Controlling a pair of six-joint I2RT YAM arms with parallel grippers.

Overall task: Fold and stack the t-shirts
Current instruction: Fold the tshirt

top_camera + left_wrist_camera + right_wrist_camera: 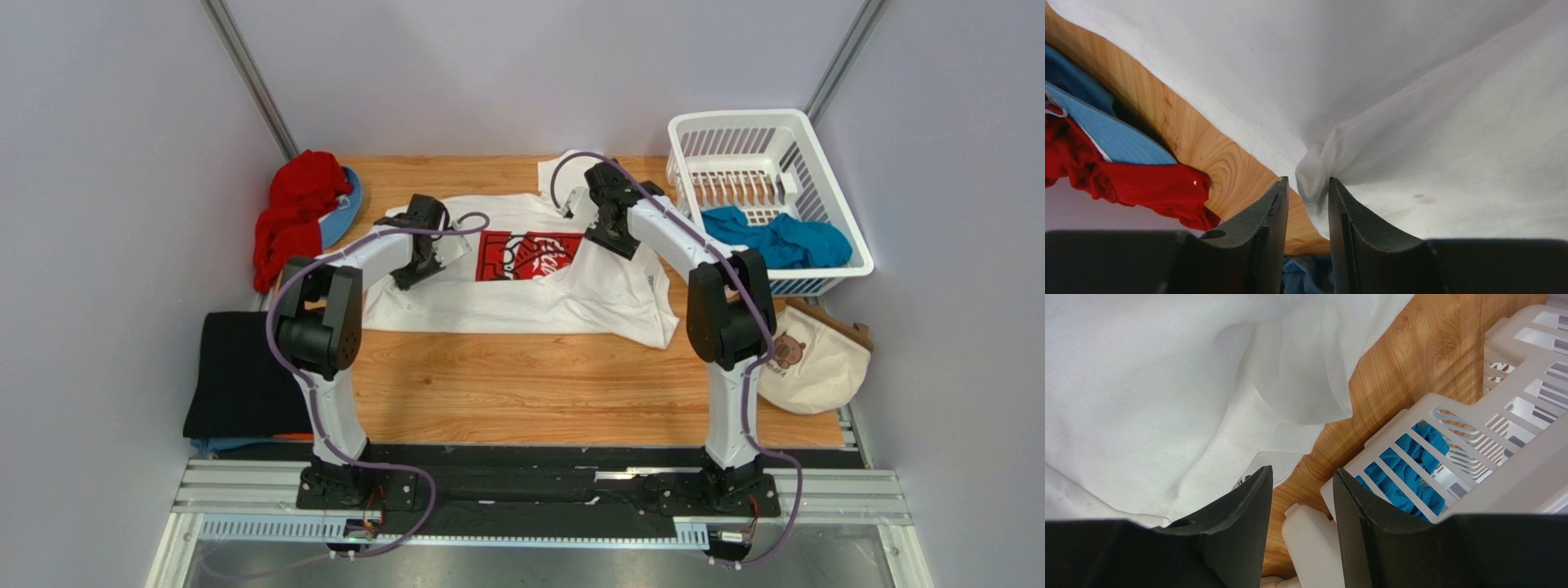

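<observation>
The white t-shirt (528,300) with a red square print (528,255) lies spread on the wooden table (552,392), rumpled along its right side. My left gripper (423,245) is at its left edge. In the left wrist view this gripper (1306,184) is open, and a small pinch of white t-shirt (1413,92) stands loose between the fingers. My right gripper (601,202) is over the shirt's upper right corner. In its own view it (1303,474) is open and empty, beside the white t-shirt (1137,386). A teal t-shirt (785,235) lies in the basket.
The white slatted basket (761,135) stands at the back right, close to my right fingers (1475,435). A red garment (294,214) lies on a blue cloth (350,208) at the back left. A black t-shirt (239,374) lies folded at the front left. A cream bag (816,361) sits on the right.
</observation>
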